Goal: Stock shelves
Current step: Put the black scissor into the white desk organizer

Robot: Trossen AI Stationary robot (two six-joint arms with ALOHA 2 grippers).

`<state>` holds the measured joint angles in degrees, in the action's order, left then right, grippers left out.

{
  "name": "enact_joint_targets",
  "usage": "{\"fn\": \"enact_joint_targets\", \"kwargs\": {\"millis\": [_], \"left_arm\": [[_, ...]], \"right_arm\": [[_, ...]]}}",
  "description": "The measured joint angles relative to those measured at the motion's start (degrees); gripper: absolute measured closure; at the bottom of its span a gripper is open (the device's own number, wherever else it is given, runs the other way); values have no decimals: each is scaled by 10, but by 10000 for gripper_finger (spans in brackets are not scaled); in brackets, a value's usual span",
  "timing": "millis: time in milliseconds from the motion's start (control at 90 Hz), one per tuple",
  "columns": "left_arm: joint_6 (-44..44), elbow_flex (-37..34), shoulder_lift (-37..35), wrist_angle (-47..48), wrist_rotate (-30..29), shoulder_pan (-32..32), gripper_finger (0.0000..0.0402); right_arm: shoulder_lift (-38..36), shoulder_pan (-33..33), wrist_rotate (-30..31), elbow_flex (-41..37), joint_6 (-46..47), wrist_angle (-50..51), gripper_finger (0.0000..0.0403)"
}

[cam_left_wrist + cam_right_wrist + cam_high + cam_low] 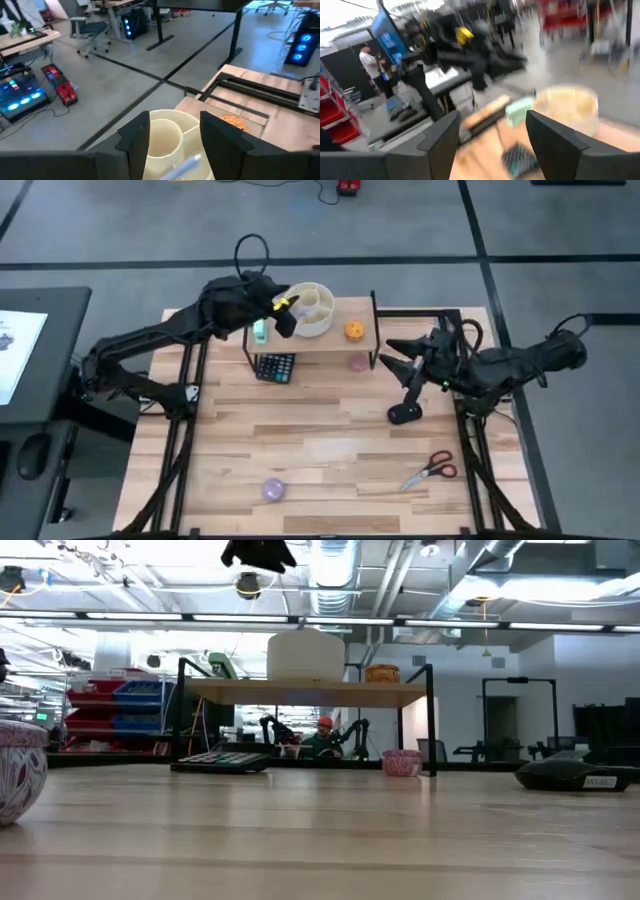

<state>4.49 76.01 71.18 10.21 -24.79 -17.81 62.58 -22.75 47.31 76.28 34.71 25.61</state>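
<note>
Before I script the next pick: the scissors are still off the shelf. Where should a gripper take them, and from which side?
Grip the scissors at the pivot, just ahead of the red handles, coming straight down from above with the right gripper, which is closer. They lie flat on the tabletop, diagonally, so the fingers should probably close across the narrow blades.
</note>
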Motion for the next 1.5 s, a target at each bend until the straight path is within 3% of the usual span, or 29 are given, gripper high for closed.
{"fn": "enact_joint_targets", "kwargs": {"millis": [133,267,356,511,700,867,1033,1267,1389,1500], "left_arm": [[31,0,-20,19,0,42,250],[49,0,-29,38,-8,96,250],[49,0,-31,51,-27,129,251],[32,0,-31,72,-45,172,251],[-26,0,-29,97,-32,203,251],[-46,0,-27,117,-13,225,251],[-50,0,-27,131,-10,243,251],[-49,0,-27,135,-8,256,251],[-49,0,-27,134,6,256,251],[-48,0,-27,134,11,256,251]], "right_arm": [[11,9,-105,25,246,189,196],[29,-4,-232,-6,500,316,209],[48,-37,-276,-49,636,321,216],[85,-95,-349,-111,797,313,216],[124,-185,-373,-150,968,294,200],[168,-197,-466,-160,984,315,191],[193,-187,-491,-162,984,379,185],[163,-235,-566,-247,967,299,185],[160,-258,-626,-298,883,262,190],[167,-258,-645,-317,748,245,200]]}}
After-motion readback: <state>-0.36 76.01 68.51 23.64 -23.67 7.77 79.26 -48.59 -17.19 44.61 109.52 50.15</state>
